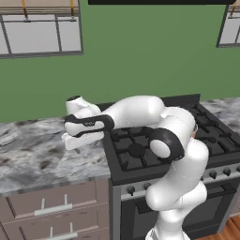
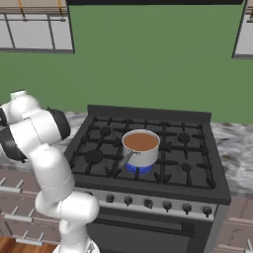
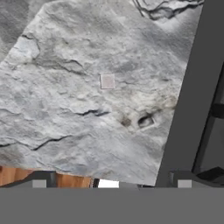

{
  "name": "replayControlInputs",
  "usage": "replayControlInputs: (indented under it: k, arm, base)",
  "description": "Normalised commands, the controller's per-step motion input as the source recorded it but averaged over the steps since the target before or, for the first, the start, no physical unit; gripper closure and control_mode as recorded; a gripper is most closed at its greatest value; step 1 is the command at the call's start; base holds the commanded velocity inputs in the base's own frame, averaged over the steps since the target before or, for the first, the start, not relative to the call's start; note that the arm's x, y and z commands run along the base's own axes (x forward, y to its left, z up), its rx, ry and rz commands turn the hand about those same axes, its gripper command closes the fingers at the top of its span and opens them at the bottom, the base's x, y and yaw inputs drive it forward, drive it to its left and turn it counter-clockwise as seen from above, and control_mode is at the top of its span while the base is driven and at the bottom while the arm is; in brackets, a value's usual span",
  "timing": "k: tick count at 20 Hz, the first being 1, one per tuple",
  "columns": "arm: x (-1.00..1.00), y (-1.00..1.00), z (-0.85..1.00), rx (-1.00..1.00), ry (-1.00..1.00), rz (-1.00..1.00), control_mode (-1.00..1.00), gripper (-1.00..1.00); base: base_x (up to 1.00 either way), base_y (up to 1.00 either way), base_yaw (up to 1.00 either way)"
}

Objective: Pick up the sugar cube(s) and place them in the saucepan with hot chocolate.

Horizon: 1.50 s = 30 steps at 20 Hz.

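From the hand camera I'm looking down past my gripper (image 3: 112,183), whose jaws stand spread as wide as they go with nothing between them. Below them lies the grey marbled counter (image 3: 65,109), and on it the sugar cube (image 3: 107,81), a small pale square sitting alone on bare stone, a little ahead of the fingertips (image 3: 39,183) and apart from them. The dark edge of the stove (image 3: 188,100) runs down the right side of that view, so the cube lies near the cooktop but not on it.

From the left base camera, my arm is reaching left over the counter beside the stove, the hand held above the surface rather than on it.

Farther over, in the right base camera, the saucepan (image 2: 141,147) stands on a lit front-centre burner, its handle pointing toward me, the brown hot chocolate smooth and undisturbed.

I judge the task barely started: the cube isn't grasped yet. Descent, closing, lift and carry to the pan all remain.
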Motion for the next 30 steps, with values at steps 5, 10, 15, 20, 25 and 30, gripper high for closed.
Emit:
replayControlInputs:
  k: [5,10,15,20,25,30]
  arm:
    - [0.12,0.17,-0.35,0.00,0.02,0.01,-1.00,-1.00]
    - [0.19,0.01,-0.21,0.00,0.00,0.00,-1.00,-1.00]
    - [0.19,-0.12,-0.28,0.00,0.00,-0.01,-1.00,-1.00]
    - [0.09,-0.20,-0.37,0.00,-0.04,-0.01,-1.00,-1.00]
    - [0.02,-0.19,-0.35,0.01,-0.07,0.00,-1.00,-1.00]
    - [0.03,-0.01,-0.14,0.00,-0.01,0.00,-1.00,-1.00]
  base:
    - [0.00,0.00,0.00]
    - [0.00,0.00,0.00]
    - [0.00,0.00,0.00]
    - [0.00,0.00,0.00]
    - [0.00,0.00,0.00]
    - [0.00,0.00,0.00]
